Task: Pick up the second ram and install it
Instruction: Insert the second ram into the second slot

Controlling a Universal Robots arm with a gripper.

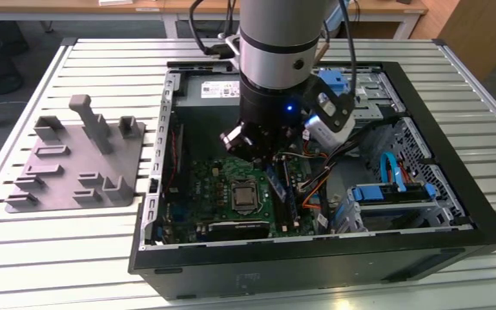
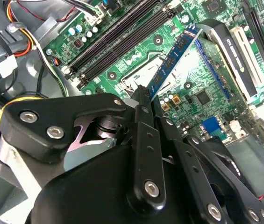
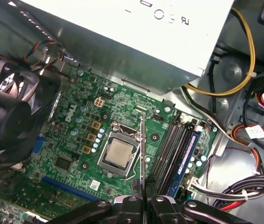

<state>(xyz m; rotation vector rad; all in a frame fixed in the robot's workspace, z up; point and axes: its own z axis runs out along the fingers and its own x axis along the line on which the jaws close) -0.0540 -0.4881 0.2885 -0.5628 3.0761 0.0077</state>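
Claw: gripper (image 3: 142, 200) pinched tight on the near end of the second ram (image 3: 142, 154), fingertips (image 2: 142, 112) pressed flat against both faces.
Ram position: held out from the claw inside the case, edge-on in the first wrist view, hanging over the motherboard (image 3: 75, 140) between the CPU socket (image 3: 117, 156) and the memory slots (image 3: 167, 149); apparently not seated in any slot.
Handling: likely light, thin and stiff, yet fragile; chips and contact edge best left untouched, so a hold at one short end, as here, looks right; slim faces probably slippery under a loose squeeze.
Nearest neighbour: blue module (image 3: 184, 161) apparently already sitting in the outer slot, just beside the empty dark ones.
In the way: cable bundle (image 3: 253, 184) of yellow, red and black wires close past the slots; case fan (image 3: 5, 121) on the other side of the board; power supply (image 3: 136, 28) overhanging the board's far edge.
Further out: computer case (image 1: 317, 261) open on a slatted table (image 1: 59, 252); grey fixture (image 1: 75, 161) with upright posts well apart, to the exterior view's left.
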